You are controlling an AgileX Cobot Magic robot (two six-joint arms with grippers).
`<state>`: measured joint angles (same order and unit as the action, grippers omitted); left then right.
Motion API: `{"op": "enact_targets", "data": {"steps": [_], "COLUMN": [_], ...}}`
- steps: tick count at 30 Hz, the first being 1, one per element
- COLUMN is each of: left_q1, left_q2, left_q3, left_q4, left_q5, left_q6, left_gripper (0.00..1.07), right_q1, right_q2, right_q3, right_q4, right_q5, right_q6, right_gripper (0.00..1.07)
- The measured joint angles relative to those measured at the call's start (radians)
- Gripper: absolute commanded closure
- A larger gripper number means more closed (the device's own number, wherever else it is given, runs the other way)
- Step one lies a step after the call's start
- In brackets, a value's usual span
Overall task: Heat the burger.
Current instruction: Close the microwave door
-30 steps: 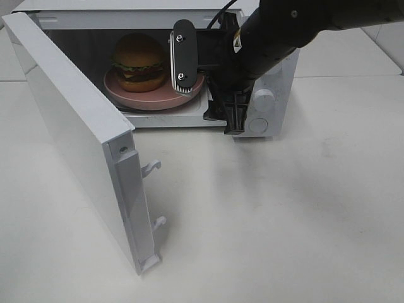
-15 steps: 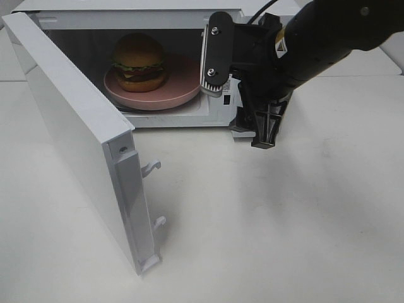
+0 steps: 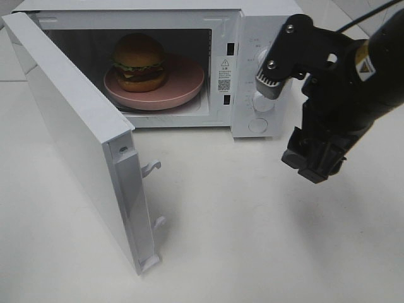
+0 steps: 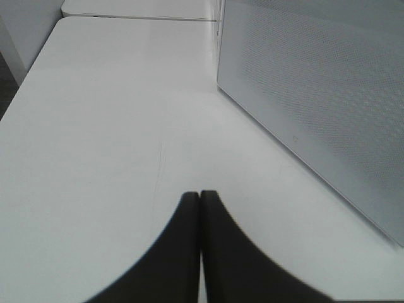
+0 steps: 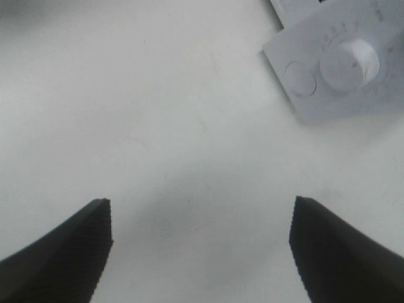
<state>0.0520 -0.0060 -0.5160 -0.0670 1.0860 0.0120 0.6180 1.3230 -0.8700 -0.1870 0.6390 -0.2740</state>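
Observation:
The burger [image 3: 139, 60] sits on a round pink plate [image 3: 183, 85] inside the white microwave [image 3: 252, 25], toward the left of the cavity. The microwave door [image 3: 69, 139] stands wide open to the left. My right gripper [image 3: 293, 123] hangs open and empty in front of the control panel, outside the cavity and above the table. In the right wrist view the right gripper [image 5: 199, 211] has its fingers far apart over bare table, with the dial [image 5: 349, 60] beyond. My left gripper [image 4: 200, 196] is shut on nothing, low over the table beside the door's outer face [image 4: 315, 95].
The microwave's dial [image 3: 262, 101] and round button [image 3: 255, 125] face the right gripper. Two latch hooks [image 3: 151, 167] stick out from the door's free edge. White tabletop [image 3: 252, 240] spreads in front of the microwave.
My right arm has pulled out of the microwave cavity and swung right and toward the front. Burger and plate stay put inside. The door has not moved.

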Motion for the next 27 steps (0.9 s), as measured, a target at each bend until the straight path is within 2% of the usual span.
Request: {"op": "enact_targets", "data": {"steps": [5, 8, 10, 21, 27], "left_q1": [0.000, 0.000, 0.000, 0.000, 0.000], "left_q2": [0.000, 0.000, 0.000, 0.000, 0.000], "left_q3": [0.000, 0.000, 0.000, 0.000, 0.000], "left_q4": [0.000, 0.000, 0.000, 0.000, 0.000], "left_q5": [0.000, 0.000, 0.000, 0.000, 0.000], "left_q6": [0.000, 0.000, 0.000, 0.000, 0.000], "left_gripper": [1.07, 1.07, 1.07, 1.07, 0.90], "right_q1": [0.000, 0.000, 0.000, 0.000, 0.000], "right_q2": [-0.130, -0.149, -0.237, -0.401, -0.511], "right_q3": [0.085, 0.095, 0.129, 0.132, 0.132], "right_q4": [0.000, 0.000, 0.000, 0.002, 0.006], "right_q5": [0.062, 0.072, 0.130, 0.333, 0.405], "right_q6": [0.174, 0.198, 0.301, 0.388, 0.393], "right_gripper": [0.31, 0.31, 0.31, 0.32, 0.32]}}
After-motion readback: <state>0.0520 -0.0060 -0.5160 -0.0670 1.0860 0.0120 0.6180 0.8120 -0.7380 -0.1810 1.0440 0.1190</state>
